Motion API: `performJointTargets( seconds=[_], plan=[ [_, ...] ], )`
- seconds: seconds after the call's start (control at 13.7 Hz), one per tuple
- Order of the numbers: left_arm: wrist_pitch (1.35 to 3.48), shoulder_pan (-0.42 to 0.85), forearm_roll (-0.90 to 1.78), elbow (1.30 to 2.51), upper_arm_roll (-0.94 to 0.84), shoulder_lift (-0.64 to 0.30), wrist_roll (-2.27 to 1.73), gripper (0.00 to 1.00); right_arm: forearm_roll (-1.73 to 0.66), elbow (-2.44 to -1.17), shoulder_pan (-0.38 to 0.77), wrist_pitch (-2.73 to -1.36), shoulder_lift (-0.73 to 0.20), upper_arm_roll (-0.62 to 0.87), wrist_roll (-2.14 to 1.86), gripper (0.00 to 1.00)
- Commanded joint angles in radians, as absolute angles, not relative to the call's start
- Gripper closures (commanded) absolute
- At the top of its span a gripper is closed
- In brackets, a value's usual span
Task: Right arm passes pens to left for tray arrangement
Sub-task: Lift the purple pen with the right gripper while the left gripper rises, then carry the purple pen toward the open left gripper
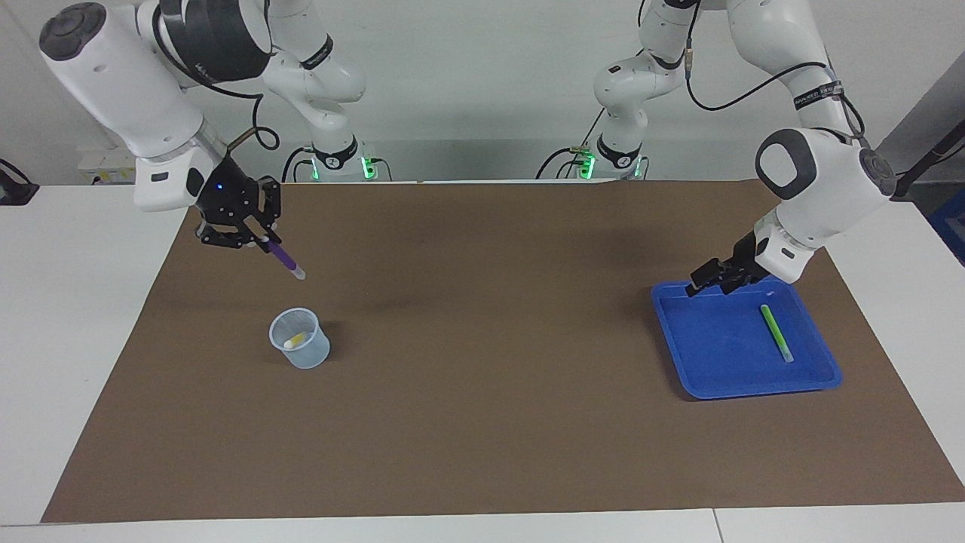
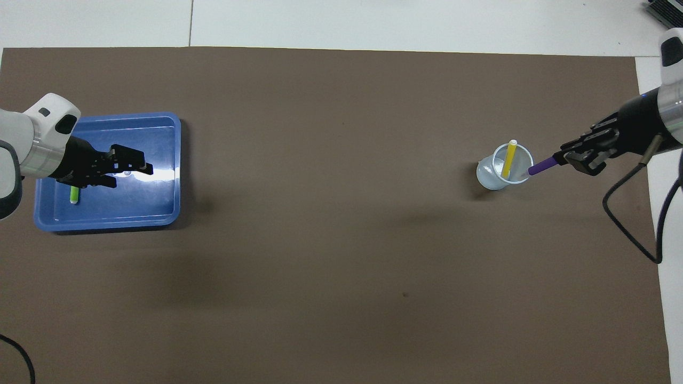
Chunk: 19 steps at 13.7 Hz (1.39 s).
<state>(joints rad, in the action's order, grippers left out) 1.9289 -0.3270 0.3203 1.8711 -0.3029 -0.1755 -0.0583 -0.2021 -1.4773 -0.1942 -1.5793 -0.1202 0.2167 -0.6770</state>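
Note:
My right gripper [image 1: 252, 235] [image 2: 566, 158] hangs in the air over the brown mat close to the cup, shut on the upper end of the purple pen [image 1: 285, 260] [image 2: 541, 166]. The pen slants down with its pale tip toward the translucent cup [image 1: 300, 348] [image 2: 488, 173]. A yellow pen [image 1: 298, 339] [image 2: 508, 159] leans inside that cup. At the left arm's end lies the blue tray [image 1: 724, 377] [image 2: 155, 202] with the green pen [image 1: 776, 332] [image 2: 74, 194] flat in it. My left gripper [image 1: 709, 286] [image 2: 136, 169] hovers open over the tray, holding nothing.
A brown mat [image 1: 490, 392] [image 2: 341, 266] covers most of the white table. A cable loops down from the right arm's wrist [image 2: 632, 224] over the mat's edge.

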Motion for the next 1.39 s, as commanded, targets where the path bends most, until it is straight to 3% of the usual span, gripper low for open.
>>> performJointTargets(
  seconds=[0.0,0.15,0.8,1.32],
  plan=[
    [1.852,-0.299,0.412,1.87,-0.293,-0.15,-0.197,0.01,-0.293,-1.447,-0.198,-1.56,-0.133,0.229,-0.539,0.84],
    [1.823,-0.281,0.465,1.87,-0.298,-0.149,-0.315,0.01,-0.322,-1.451,-0.177,-1.572,-0.133,0.232,-0.404,0.84],
    [1.775,-0.267,0.718,1.838,-0.359,-0.141,-0.915,0.01,-0.457,-1.574,0.107,-1.893,-0.126,0.232,0.299,0.85],
    [1.81,-0.223,0.798,1.773,-0.44,-0.155,-1.236,0.0,-0.497,-1.588,0.261,-2.156,-0.21,0.232,0.553,0.85]
  ],
)
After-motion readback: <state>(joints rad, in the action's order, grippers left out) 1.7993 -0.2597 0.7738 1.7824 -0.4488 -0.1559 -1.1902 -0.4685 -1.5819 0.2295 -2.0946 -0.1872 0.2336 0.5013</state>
